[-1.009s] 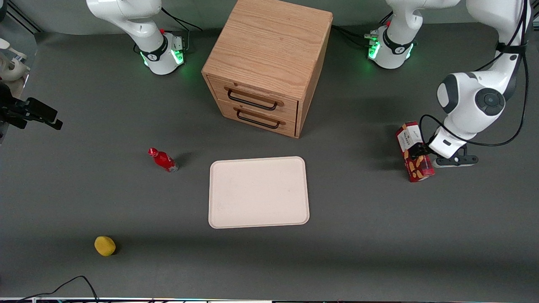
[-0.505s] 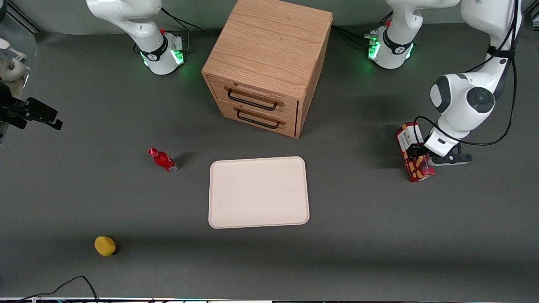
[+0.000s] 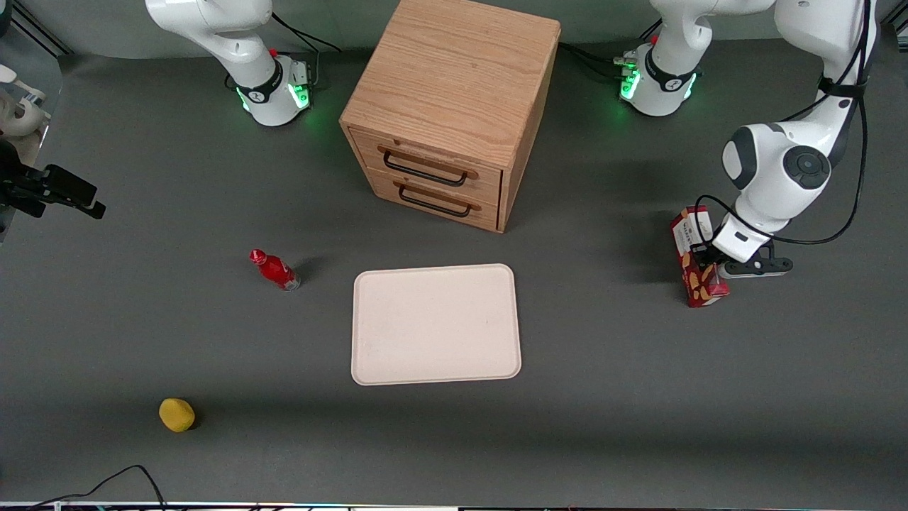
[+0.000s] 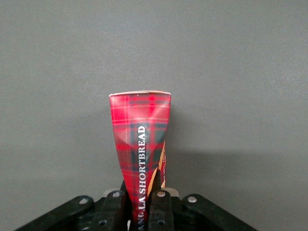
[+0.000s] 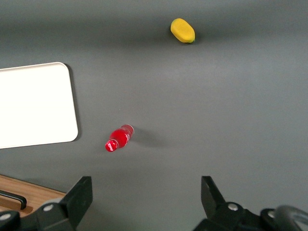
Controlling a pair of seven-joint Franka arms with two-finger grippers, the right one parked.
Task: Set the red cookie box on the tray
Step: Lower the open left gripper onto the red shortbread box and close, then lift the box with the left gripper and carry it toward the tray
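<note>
Dark grey tabletop all round. Gripper (image 3: pixel 709 264) at the working arm's end of the table, clamped across the red cookie box (image 3: pixel 696 266), apparently near the box's middle, though the arm hides part of it. Box standing or barely raised; hard to tell. Grasp done, carry and release onto the tray (image 3: pixel 435 324) left; tray bare, well apart. Wrist view alone shows fingers (image 4: pixel 161 204) pinching the box (image 4: pixel 141 149); tray absent there.

Our gripper (image 4: pixel 143 211) pinches the red cookie box (image 4: pixel 140 144), its 2 fingers (image 4: pixel 161 208) squeezing the tartan cardboard inward above the grey table (image 4: pixel 240 72).
</note>
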